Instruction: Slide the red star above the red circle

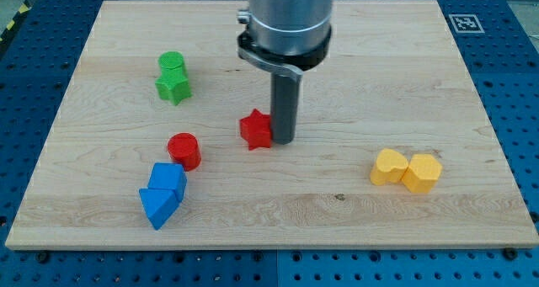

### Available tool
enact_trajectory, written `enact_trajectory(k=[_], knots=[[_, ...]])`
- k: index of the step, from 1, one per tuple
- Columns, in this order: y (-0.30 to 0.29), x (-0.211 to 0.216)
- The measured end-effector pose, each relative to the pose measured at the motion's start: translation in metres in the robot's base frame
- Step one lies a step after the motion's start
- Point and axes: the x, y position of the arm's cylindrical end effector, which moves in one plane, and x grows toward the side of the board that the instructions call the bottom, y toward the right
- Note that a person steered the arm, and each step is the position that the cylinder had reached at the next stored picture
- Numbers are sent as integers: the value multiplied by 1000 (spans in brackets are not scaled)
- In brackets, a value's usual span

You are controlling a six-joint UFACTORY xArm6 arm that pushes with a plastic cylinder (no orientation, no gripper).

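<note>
Red star (256,130): sits near the middle of the worktop (354,60), up and to the view's right of the red circle (184,150), a clear gap between them.
Tip (282,140): planted right against the star's right-hand side, touching or as near as makes no difference.
Why it stands there: from that side, a push would send the star toward the view's left, which looks to me like the way to bring it over the circle.
Jaws: there are none on this arm, only the dark rod, so nothing is open or closed and nothing is gripped.
What remains: the star is already a little higher than the circle but off to its right; I'd judge it still needs to travel left, and perhaps slightly up.
Neighbours: two blue blocks (162,194) huddle just below the circle; two green blocks (173,77) lie well up and to the left; two yellow blocks (407,169) sit far right, well out of the way.
Risk: an off-centre push may spin the star aside.
</note>
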Motion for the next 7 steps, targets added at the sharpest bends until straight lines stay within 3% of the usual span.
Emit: enact_trajectory(k=[5, 7], knots=[[-88, -20], [-49, -17]])
